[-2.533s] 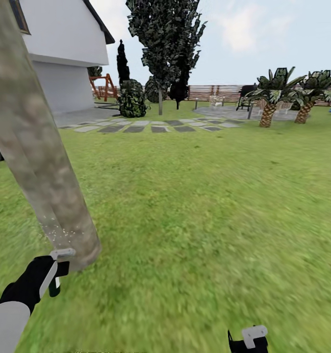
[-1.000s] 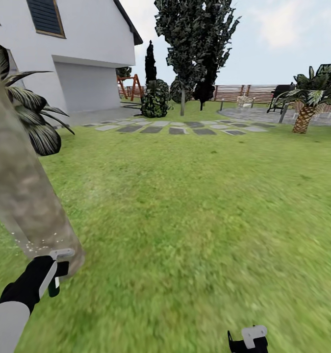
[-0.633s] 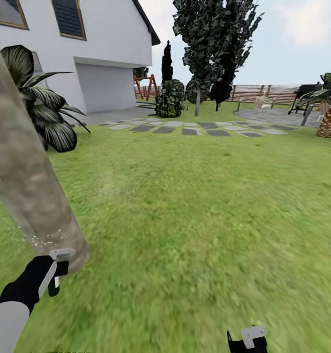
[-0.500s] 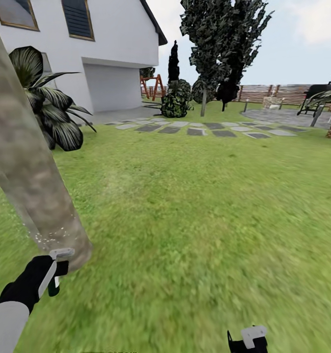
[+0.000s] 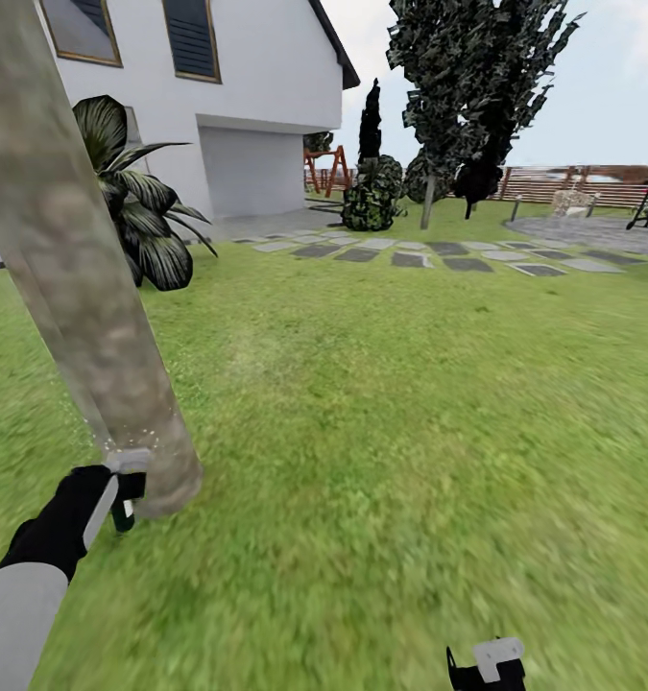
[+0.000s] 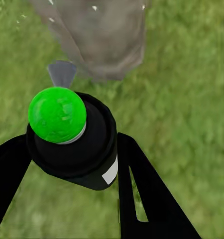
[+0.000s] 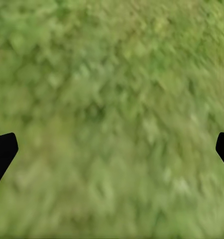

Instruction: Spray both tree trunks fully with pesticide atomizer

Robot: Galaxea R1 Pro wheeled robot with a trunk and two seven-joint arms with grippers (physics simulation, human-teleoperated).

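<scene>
I see the garden lawn [image 5: 381, 403] spreading out ahead of me, green and slightly blurred, with the white house [image 5: 247, 86] at the far left and a brown slatted fence [image 5: 564, 182] along the far right. A line of flat grey stepping stones [image 5: 429, 254] crosses the grass in the distance, leading toward a patch of grey stone paving [image 5: 592, 230] at the far right. A tall dark-leaved tree [image 5: 477, 67] stands beyond the stones, with a round bush [image 5: 372, 197] just left of its trunk.

Close on my left, the tree trunk [image 5: 79, 278] rises as a thick, mottled beige-grey column, leaning across the head view from its base in the grass up to the top left corner. A broad-leaved dark plant [image 5: 141, 211] sits behind it, near the house wall.

A few fine white speckles of pesticide [image 5: 122, 443] dot the bark low on the trunk, just above my left gripper [image 5: 122, 485].

That left gripper is clamped on the pesticide atomizer [image 6: 74, 144], held right beside the trunk's base. In the left wrist view the dark bottle sits between the two black fingers [image 6: 142, 194], its top showing bright green here, a white label on its side, the trunk foot just ahead of it.

My right gripper [image 5: 487, 667] hangs low at the near right over bare grass. In the right wrist view its fingertips [image 7: 2, 152] sit far apart at the edges, nothing between them.
</scene>
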